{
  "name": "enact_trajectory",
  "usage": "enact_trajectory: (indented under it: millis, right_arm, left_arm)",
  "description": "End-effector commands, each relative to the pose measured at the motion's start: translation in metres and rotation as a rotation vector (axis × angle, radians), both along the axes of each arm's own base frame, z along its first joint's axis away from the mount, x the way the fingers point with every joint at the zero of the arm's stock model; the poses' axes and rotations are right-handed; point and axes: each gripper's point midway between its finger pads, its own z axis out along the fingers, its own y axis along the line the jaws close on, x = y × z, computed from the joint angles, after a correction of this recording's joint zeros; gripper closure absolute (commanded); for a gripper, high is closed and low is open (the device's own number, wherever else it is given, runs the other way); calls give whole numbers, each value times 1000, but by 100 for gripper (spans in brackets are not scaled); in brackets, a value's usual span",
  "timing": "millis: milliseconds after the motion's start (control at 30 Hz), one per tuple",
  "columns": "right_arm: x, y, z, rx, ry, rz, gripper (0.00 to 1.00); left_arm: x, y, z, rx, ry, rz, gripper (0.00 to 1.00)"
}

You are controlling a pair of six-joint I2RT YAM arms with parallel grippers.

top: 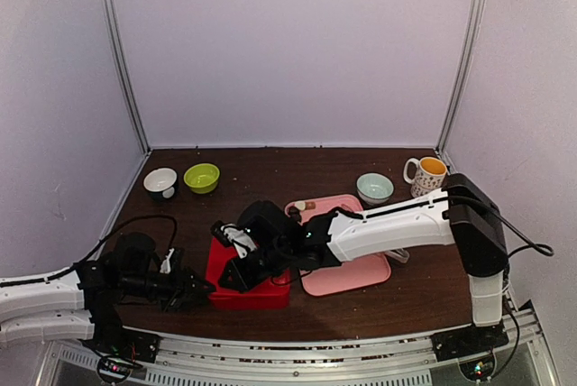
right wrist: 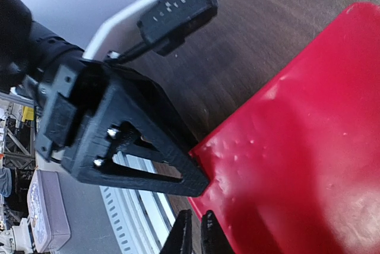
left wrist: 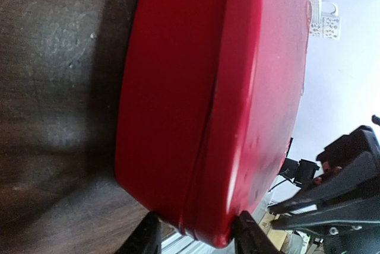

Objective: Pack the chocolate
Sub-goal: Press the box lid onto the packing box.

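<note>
Left fingers: my left gripper point(left wrist: 199, 237) is part open. Its fingers straddle the near corner of the red lidded box point(left wrist: 196, 88), one on each side of the lid seam. I cannot tell whether they are clamping it.
Right fingers: my right gripper point(right wrist: 194, 234) is pressed fully together and holds nothing. Its tips sit just beside the lid's edge, facing the left fingers.
Chocolate: a few brown chocolate pieces point(top: 306, 206) lie on the pink tray point(top: 361, 271), well beyond both sets of fingers. Whether more sit inside the box is hidden from me.
Handling: I judge the pieces light, smooth, quick to roll and easy to dent. I'd pinch one gently across its middle.
Box: it looks glossy and stiff, so probably slippery. I'd hold it at the rim.
</note>
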Motion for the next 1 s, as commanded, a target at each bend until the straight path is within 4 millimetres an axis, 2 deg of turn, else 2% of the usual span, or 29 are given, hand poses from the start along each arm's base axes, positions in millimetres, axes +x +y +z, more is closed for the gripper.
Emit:
enact_trajectory:
  millis: [0, 233, 400, 667, 967]
  right_arm:
    - [-5, 11, -10, -10, 47, -5, 99]
    - [-10, -4, -50, -114, 90, -31, 100]
    - [-9, -17, -66, -172, 91, -56, 100]
    - [-12, -27, -83, -228, 103, -59, 100]
    - [-11, -36, -81, -210, 96, -91, 100]
  left_arm:
    - [-11, 10, -32, 68, 75, 3, 61]
    - [-13, 6, -38, 64, 93, -2, 68]
    - [-13, 3, -39, 62, 93, -2, 70]
    - [-14, -5, -44, 56, 104, -7, 75]
    - [-9, 2, -43, 62, 82, 44, 81]
